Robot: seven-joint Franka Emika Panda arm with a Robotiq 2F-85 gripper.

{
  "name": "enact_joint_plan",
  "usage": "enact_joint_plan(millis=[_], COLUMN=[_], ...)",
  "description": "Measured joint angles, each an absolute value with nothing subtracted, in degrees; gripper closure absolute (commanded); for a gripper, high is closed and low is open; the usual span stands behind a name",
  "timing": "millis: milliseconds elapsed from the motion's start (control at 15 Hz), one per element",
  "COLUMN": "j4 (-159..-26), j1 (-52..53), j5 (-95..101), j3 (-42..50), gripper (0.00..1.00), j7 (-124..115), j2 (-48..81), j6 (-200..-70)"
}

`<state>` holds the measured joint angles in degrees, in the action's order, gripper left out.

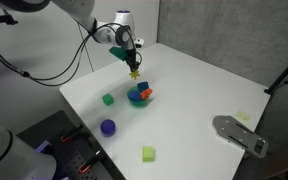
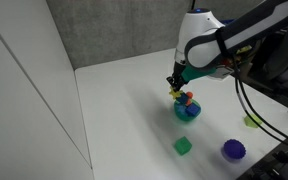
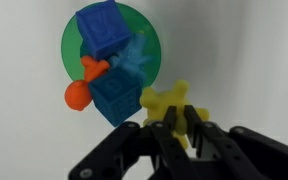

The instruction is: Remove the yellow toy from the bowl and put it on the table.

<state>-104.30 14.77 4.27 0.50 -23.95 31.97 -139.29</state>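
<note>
The yellow toy (image 3: 170,103) is a small lumpy jack-shaped piece. My gripper (image 3: 172,128) is shut on it and holds it above the bowl's edge. In both exterior views the gripper (image 1: 133,70) (image 2: 176,88) hangs just above the teal bowl (image 1: 133,101) (image 2: 194,114), with the yellow toy (image 1: 134,73) at its tips. The bowl (image 3: 74,40) still holds blue blocks (image 3: 102,28) and an orange piece (image 3: 80,90). The white table (image 1: 194,95) lies beneath.
A green cube (image 1: 108,99), a purple ball (image 1: 108,127) and a yellow-green cube (image 1: 148,153) lie on the table near the bowl. A grey device (image 1: 240,135) sits at the table's corner. In an exterior view a green cube (image 2: 184,146) and purple ball (image 2: 233,150) lie near the front.
</note>
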Motion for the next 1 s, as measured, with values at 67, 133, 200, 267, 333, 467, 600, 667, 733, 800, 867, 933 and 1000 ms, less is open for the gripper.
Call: enact_joint_plan(millis=[67, 133, 200, 267, 333, 467, 600, 667, 733, 800, 867, 933, 1000], j4=[-104.31, -104.31, -104.32, -104.33, -104.35, -104.56, -105.08, -105.61, -106.35, -107.39, -108.60, -110.00, -111.38], j1=[14.26, 13.71, 13.04, 12.37, 11.64, 10.15, 8.54, 7.67, 6.82, 5.93, 5.14, 4.43, 3.95], j5=[4.01, 3.94, 3.91, 3.90, 3.90, 3.89, 3.88, 3.86, 3.85, 3.85, 3.85, 3.85, 3.94], j3=[0.51, 0.53, 0.57, 0.63, 0.74, 1.13, 1.58, 1.80, 2.00, 2.18, 2.38, 2.72, 3.25], gripper=[0.94, 0.94, 0.94, 0.94, 0.94, 0.94, 0.94, 0.94, 0.94, 0.94, 0.94, 0.94, 0.94], j7=[-23.91, -23.91, -23.91, -23.91, -23.91, -23.85, -23.33, -22.77, -22.03, -21.27, -20.57, -19.85, -19.54], j2=[31.40, 30.89, 30.34, 29.84, 29.37, 28.46, 27.65, 27.19, 26.68, 26.08, 25.38, 24.61, 23.85], j6=[-139.10, -138.78, -138.33, -137.82, -137.17, -135.73, -134.17, -133.53, -133.13, -132.94, -132.92, -132.92, -132.97])
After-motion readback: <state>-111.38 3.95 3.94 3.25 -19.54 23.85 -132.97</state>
